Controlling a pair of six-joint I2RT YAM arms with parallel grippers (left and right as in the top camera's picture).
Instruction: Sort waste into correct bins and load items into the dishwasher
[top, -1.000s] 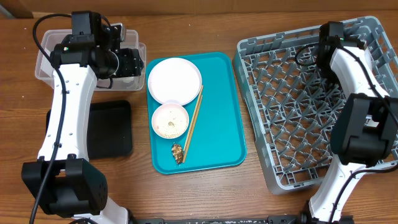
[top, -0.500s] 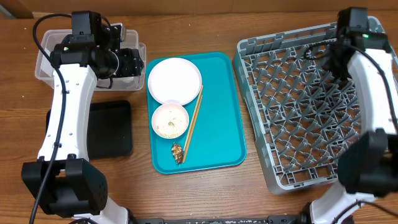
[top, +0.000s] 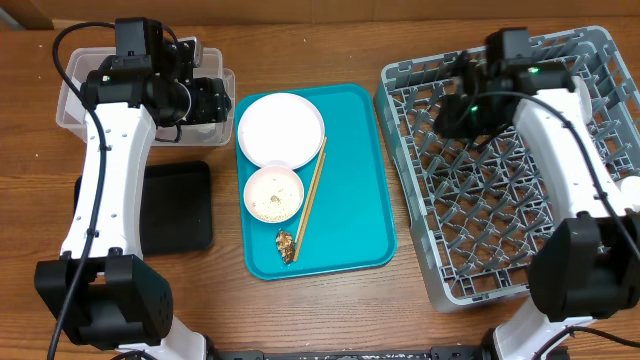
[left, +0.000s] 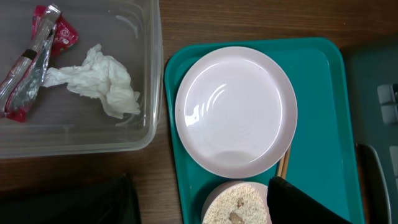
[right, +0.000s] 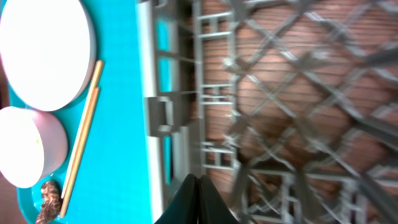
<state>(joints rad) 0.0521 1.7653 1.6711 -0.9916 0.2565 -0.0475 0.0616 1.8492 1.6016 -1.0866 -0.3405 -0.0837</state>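
The white plate (top: 281, 129) and a bowl of rice grains (top: 273, 193) sit on the teal tray (top: 355, 180), with the chopsticks (top: 310, 195) and a brown food scrap (top: 285, 245) beside them. The clear tub (left: 81, 134) holds the red-and-white wrapper (left: 37, 56) and the white tissue (left: 102, 84). My left gripper (left: 200, 183) is open and empty, between the tub and the plate (left: 235, 109). My right gripper (right: 199, 182) is shut and empty over the left side of the grey dish rack (top: 500, 190). A white cup or second bowl shows at the right of the rack, partly behind my right arm.
The black tray (top: 178, 205) lies on the wood in front of the clear tub (top: 72, 105). The right wrist view shows the rack's lattice (right: 280, 93), the teal tray (right: 118, 124), the plate (right: 43, 53), the bowl (right: 28, 146) and the chopsticks (right: 81, 143).
My right arm has swung from the rack's far right corner to its left side, gripper now near the rack's left edge. The left arm has not moved.
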